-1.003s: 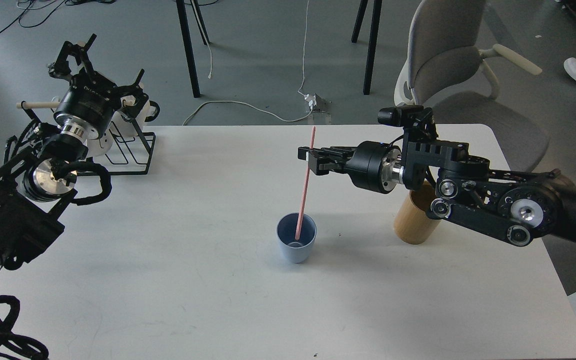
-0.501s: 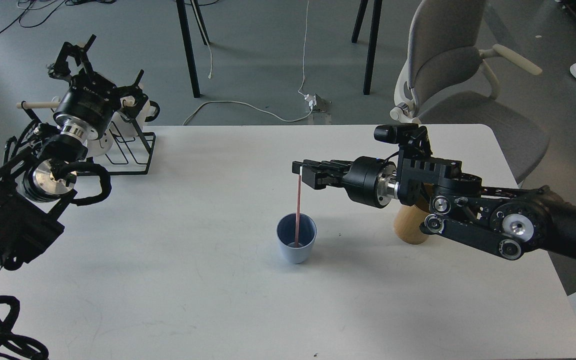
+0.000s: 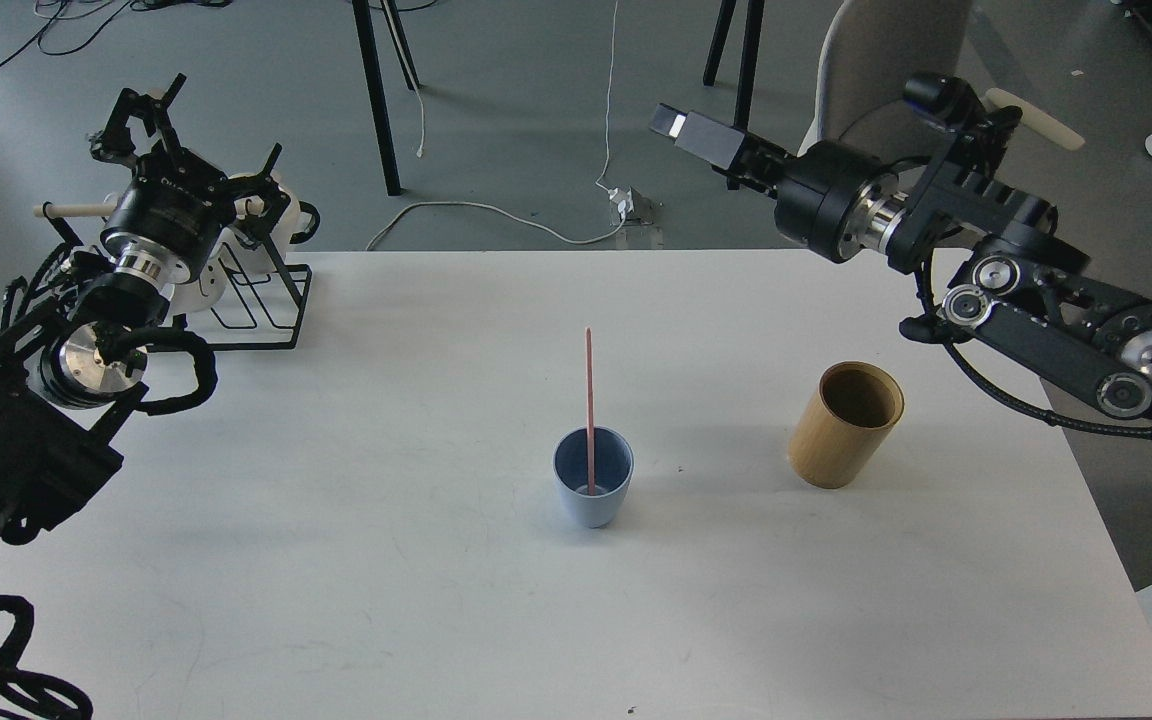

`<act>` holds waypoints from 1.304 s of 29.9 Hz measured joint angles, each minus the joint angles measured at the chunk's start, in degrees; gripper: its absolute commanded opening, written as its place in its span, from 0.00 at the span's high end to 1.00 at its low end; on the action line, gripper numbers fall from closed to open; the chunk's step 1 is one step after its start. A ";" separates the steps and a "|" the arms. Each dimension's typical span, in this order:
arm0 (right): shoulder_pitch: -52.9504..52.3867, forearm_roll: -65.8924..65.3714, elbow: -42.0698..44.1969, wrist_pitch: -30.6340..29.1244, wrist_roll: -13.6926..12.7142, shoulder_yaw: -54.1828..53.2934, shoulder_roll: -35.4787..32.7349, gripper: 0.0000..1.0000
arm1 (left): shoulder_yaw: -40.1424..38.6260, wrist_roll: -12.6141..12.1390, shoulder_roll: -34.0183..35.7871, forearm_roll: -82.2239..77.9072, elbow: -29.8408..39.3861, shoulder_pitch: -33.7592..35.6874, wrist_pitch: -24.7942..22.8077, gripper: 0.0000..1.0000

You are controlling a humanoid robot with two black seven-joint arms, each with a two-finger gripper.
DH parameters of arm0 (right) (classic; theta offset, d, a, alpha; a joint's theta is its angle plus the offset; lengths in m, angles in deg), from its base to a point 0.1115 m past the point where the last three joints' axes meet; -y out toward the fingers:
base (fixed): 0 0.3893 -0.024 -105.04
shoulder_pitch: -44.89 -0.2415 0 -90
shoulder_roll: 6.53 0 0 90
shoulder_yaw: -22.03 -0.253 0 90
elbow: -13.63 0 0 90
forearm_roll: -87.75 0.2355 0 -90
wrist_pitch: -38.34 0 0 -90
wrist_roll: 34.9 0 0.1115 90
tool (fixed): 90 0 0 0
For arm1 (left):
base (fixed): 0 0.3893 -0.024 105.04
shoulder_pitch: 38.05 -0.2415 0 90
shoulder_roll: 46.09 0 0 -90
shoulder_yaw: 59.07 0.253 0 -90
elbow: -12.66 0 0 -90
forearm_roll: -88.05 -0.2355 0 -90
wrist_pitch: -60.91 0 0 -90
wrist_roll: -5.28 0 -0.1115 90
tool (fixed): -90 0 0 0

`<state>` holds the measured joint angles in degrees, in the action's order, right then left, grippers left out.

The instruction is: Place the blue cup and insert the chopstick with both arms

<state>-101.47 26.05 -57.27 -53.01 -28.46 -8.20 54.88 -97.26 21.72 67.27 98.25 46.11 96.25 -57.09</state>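
The blue cup (image 3: 593,492) stands upright on the white table (image 3: 356,560), a little in front of its middle. The pink chopstick (image 3: 589,400) stands nearly upright in the cup with its lower end inside, and nothing holds it. My right gripper (image 3: 674,121) hangs high above the table's far edge, up and to the right of the chopstick and well clear of it. Its fingers look like one dark block, so I cannot tell them apart. My left gripper (image 3: 141,108) is at the far left beside the wire rack, its fingers spread and empty.
A tan bamboo cylinder (image 3: 845,424) stands open-topped to the right of the cup. A black wire rack (image 3: 258,300) with white mugs and a pale wooden rod sits at the table's far left corner. A grey chair (image 3: 876,60) stands behind the right arm.
My right gripper has let go of the chopstick and risen up and back to the right. The chopstick now stands alone in the cup. The tan cylinder is uncovered. The left arm has barely moved.
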 measured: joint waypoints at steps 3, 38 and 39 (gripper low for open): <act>0.46 10.20 2.92 -0.03 1.04 -4.57 -0.19 0.01 | 0.35 0.00 -0.32 -0.02 -0.01 -0.01 0.00 0.01; 11.97 72.34 29.73 -15.67 6.61 -23.89 9.27 0.01 | -1.77 0.07 -0.59 0.43 -0.25 0.58 0.00 0.01; 11.97 72.34 30.22 -16.27 6.60 -24.33 9.66 0.01 | -2.08 0.07 -0.61 0.43 -0.43 0.58 0.00 0.01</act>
<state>-89.50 98.39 -27.05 -69.29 -21.86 -32.53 64.54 -99.34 21.79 66.66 98.69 45.68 96.83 -57.09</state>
